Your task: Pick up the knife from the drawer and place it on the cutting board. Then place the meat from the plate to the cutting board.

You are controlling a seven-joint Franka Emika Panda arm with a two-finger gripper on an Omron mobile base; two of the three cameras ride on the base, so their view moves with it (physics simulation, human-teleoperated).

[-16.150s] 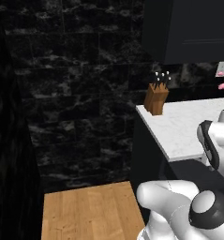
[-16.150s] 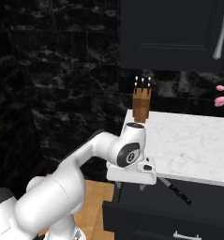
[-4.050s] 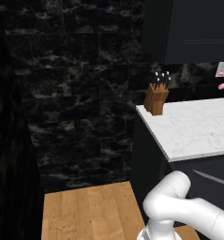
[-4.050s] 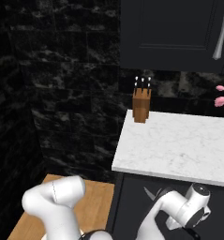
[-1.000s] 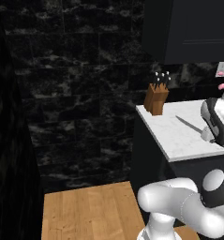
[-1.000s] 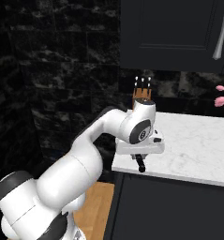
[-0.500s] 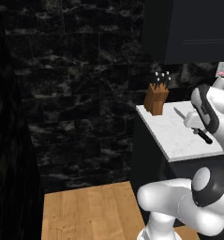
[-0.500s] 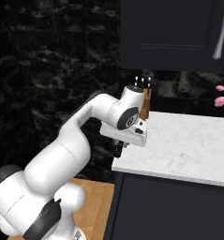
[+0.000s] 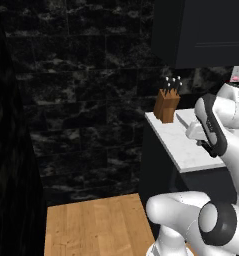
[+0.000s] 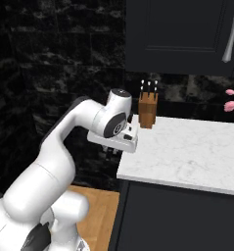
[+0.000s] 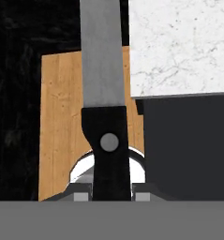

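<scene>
Knife: the knife (image 11: 102,70) is held off the counter in the gripper, beside the front left corner of the white marble counter (image 10: 187,149).
Knife axis: in the hand view its long axis runs straight away from the hand, black handle at the bottom between the fingers, silver blade pointing toward the top edge, where the tip is cut off. A round rivet shows on the handle.
Knife in left base view: a short stretch of pale blade (image 9: 183,120) sticks out from behind the arm over the counter, pointing toward the knife block; part of the black handle shows below the hand, the rest is hidden by the arm.
Gripper: the gripper (image 11: 104,196) is clamped on the knife handle, one small finger pressed against each side of it. In the right base view the hand (image 10: 119,138) sits at counter height by the counter's left edge; the fingers and knife there are too small and hidden to make out.
Knife block: a brown wooden knife block (image 10: 147,111) with small handles on top stands upright at the back left of the counter, near the hand but apart from it.
Below: wooden floor (image 11: 62,117) lies under the blade in the hand view, with the dark cabinet front (image 11: 188,145) beneath the counter edge.
Hard to tell: the knife's tilt against the counter cannot be judged.
</scene>
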